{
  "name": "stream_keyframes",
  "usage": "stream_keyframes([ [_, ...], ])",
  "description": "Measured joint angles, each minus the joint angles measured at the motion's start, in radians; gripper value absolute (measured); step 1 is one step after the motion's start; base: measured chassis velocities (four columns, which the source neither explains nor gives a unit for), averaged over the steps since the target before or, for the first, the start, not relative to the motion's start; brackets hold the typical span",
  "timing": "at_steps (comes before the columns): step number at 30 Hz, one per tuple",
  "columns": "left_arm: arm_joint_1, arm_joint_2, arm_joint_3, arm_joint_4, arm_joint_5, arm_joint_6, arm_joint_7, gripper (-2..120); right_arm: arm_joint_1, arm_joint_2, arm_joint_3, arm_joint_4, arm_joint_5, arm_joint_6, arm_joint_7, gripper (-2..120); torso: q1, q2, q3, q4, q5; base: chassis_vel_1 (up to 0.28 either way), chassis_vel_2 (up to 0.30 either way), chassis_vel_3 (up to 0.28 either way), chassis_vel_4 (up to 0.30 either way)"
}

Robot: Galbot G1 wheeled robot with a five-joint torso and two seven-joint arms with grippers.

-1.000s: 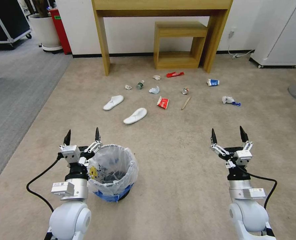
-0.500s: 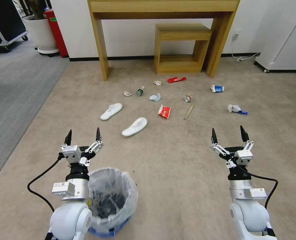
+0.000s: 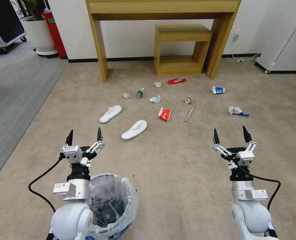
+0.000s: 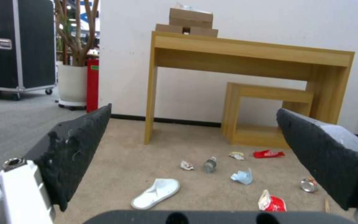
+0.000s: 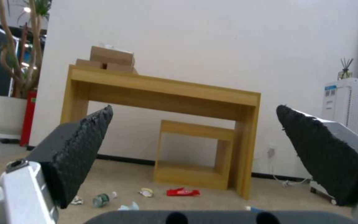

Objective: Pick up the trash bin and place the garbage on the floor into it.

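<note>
Lower left of the head view: the trash bin [image 3: 113, 203] stands on the floor [image 3: 181, 173], tucked against the left arm. Just above it, the left gripper [image 3: 84, 136] is spread wide and empty; at lower right, the right gripper [image 3: 230, 135] likewise. Mid-frame, the garbage lies scattered: two slippers [image 3: 134, 129], a red wrapper [image 3: 164, 113], a stick [image 3: 189, 114]. Beyond stands the wooden desk [image 3: 99, 43].

— What's on the floor [image 3: 174, 160]?
— Beige carpet, with two white slippers [image 3: 110, 114] lying near each other, a red wrapper [image 3: 164, 113], a wooden stick [image 3: 189, 114], a crushed can [image 3: 188, 100] and a small bottle [image 3: 140, 93].
— And nearer?
— The trash bin [image 3: 112, 203], standing well apart from the litter.
</note>
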Motion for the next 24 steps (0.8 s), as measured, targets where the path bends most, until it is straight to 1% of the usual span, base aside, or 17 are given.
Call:
stream_keyframes([
  [10,0.002,0.003,0.001,0.008,0.004,0.008,0.0,100,-0.003,-0.012,0.017,-0.001,0.024,0.01,0.0,100,0.0,0.0,0.0,-0.0001,0.0001,0.0,0.0,0.0,0.0],
  [17,0.006,0.009,-0.015,0.002,-0.004,0.02,-0.005,100,-0.011,-0.027,0.016,-0.006,0.033,0.018,0.0,100,0.0,0.0,0.0,-0.0001,0.0001,0.0,0.0,0.0,0.0],
  [19,0.014,0.028,-0.028,-0.017,-0.021,0.057,-0.025,100,-0.004,-0.033,0.014,-0.003,0.039,0.008,0.004,100,0.0,0.0,0.0,-0.0001,0.0,0.0,0.0,0.0,0.0],
  [20,0.014,0.028,-0.028,-0.017,-0.021,0.057,-0.025,100,-0.004,-0.033,0.014,-0.003,0.039,0.008,0.004,100,0.0,0.0,0.0,-0.0001,0.0,0.0,0.0,0.0,0.0],
  [23,0.042,0.097,-0.07,-0.066,-0.066,0.17,-0.073,100,0.003,-0.042,0.017,-0.009,0.049,0.005,0.008,100,0.0,0.0,0.0,0.0,-0.0001,0.0,0.0,0.0,0.0],
  [24,0.042,0.097,-0.07,-0.066,-0.066,0.17,-0.073,100,0.003,-0.042,0.017,-0.009,0.049,0.005,0.008,100,0.0,0.0,0.0,0.0,-0.0001,0.0,0.0,0.0,0.0],
])
